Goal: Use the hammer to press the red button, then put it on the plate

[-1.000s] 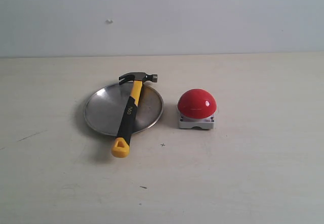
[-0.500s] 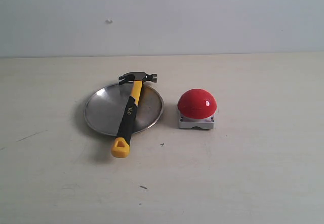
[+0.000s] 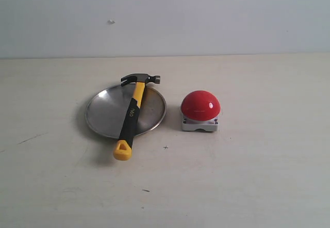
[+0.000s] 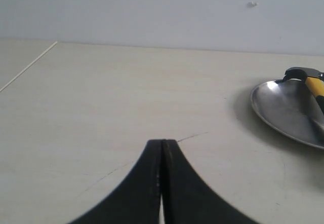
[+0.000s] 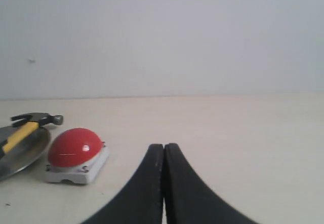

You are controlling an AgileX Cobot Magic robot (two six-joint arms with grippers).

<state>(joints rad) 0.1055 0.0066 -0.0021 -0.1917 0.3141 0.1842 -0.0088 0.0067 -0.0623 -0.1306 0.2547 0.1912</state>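
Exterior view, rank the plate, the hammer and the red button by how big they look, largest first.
1. plate, widest spread.
2. hammer, about as long as the plate is wide, but thin.
3. red button, clearly smallest.

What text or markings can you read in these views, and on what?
On the hammer handle: white lettering, too small and blurred to read.
On the red button, front of its grey base: a tiny mark, unreadable.
On the plate: no text.

The plate (image 3: 103,115) is brushed shiny metal, the red button (image 3: 200,105) glossy plastic, the table (image 3: 247,176) matt.
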